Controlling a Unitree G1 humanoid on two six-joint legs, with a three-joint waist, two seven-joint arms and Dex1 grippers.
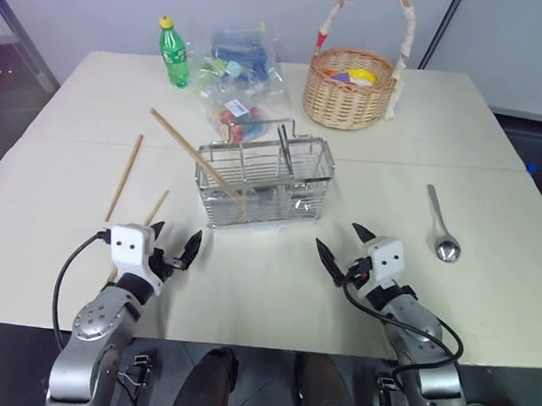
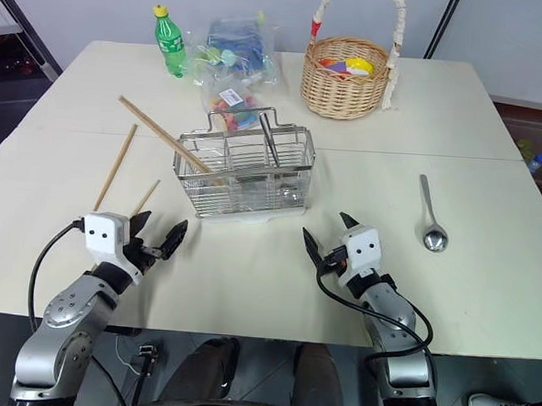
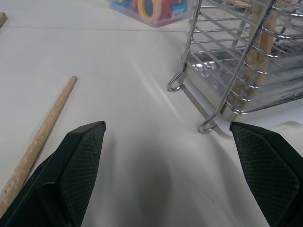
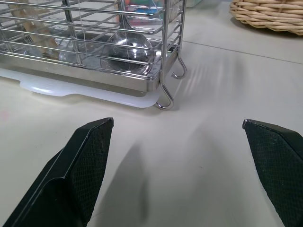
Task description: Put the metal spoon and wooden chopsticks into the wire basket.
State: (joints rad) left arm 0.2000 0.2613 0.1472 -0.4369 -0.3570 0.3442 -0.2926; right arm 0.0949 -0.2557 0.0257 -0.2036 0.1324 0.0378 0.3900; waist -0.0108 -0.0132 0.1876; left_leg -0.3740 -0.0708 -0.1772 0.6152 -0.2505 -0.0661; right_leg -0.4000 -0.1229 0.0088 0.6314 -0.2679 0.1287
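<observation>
Nearest, the left gripper (image 1: 173, 242) and right gripper (image 1: 344, 246) hover level above the surface (image 1: 265, 295), jaws wide apart and empty. Beyond them stands the wire basket (image 1: 264, 184) with some wooden chopsticks (image 1: 194, 156) leaning inside; two more lie left. The metal spoon (image 1: 442, 227) lies right. No writing is legible.

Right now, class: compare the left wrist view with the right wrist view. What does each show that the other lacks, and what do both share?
Left wrist view alone: a wooden chopstick lying on the table beside the left claw, more wooden chopsticks leaning inside the basket, and a bag of colourful toys.

Right wrist view alone: the wicker basket, a shiny rounded utensil bowl inside the wire basket, and the right claw.

Both share: the wire basket on its white tray, the pale table, and open black fingers.
</observation>
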